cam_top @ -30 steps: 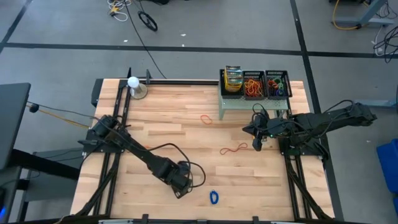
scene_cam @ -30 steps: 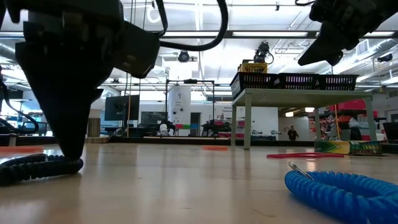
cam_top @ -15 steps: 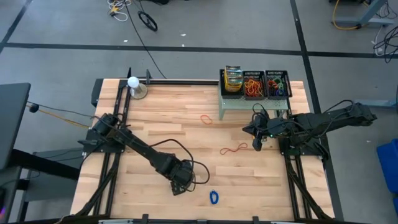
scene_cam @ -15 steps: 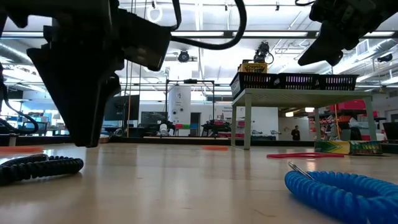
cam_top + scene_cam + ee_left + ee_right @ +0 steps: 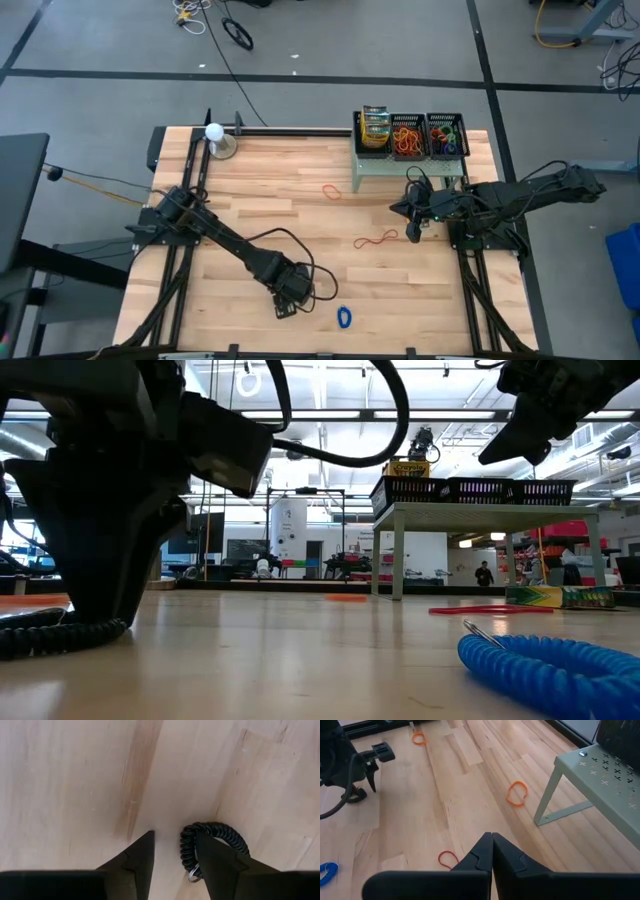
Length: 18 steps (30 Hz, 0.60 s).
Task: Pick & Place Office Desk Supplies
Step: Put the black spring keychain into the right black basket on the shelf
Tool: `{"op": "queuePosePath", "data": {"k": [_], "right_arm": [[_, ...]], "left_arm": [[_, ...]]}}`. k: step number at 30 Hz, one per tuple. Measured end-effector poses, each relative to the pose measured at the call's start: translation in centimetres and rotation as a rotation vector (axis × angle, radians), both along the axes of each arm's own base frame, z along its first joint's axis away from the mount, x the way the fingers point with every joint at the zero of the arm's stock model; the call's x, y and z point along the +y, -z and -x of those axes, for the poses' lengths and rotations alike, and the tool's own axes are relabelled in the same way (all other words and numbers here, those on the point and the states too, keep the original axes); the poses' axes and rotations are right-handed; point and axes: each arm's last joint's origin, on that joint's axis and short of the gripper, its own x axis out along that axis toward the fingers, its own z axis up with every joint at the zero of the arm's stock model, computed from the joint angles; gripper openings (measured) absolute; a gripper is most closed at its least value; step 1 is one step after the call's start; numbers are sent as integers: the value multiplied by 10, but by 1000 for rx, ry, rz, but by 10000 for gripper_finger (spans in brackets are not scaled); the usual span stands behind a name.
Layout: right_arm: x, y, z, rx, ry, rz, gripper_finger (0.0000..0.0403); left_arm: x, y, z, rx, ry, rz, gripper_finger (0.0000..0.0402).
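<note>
Dropping back to the wood after a brief lift, the left gripper (image 5: 174, 851) now stands with narrowly parted fingers straddling one edge of the black coiled band (image 5: 212, 848) — the grasp looks imminent, not yet made. Right of that coil lies the blue coiled band (image 5: 344, 317), near the table's (image 5: 260, 190) front edge, with bare wood around it. Farther right, the red band (image 5: 375, 239) rests just beside the right gripper (image 5: 492, 851), whose fingers are pressed together, empty, before the green shelf (image 5: 400, 165) and its mesh trays (image 5: 410, 135).

Black coil band (image 5: 212, 845) flat by my left fingertips; blue coil (image 5: 344, 317) near front edge; red band (image 5: 376, 239) mid-table.
</note>
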Motion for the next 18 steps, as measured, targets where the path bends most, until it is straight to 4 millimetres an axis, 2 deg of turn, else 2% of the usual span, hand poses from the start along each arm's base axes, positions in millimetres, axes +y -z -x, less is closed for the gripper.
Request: {"op": "queuePosePath", "data": {"k": [5,9,14,18], "right_arm": [[0,0,0,0,0,0,7],[0,0,0,0,0,0,7],[0,0,0,-1,1,-3,7],[0,0,0,-1,2,-3,7]], "left_arm": [[0,-1,1,-2,34,4,146],[0,-1,1,4,63,13,125],[1,0,2,16,70,-6,72],[4,-9,6,-2,25,-37,20]]}}
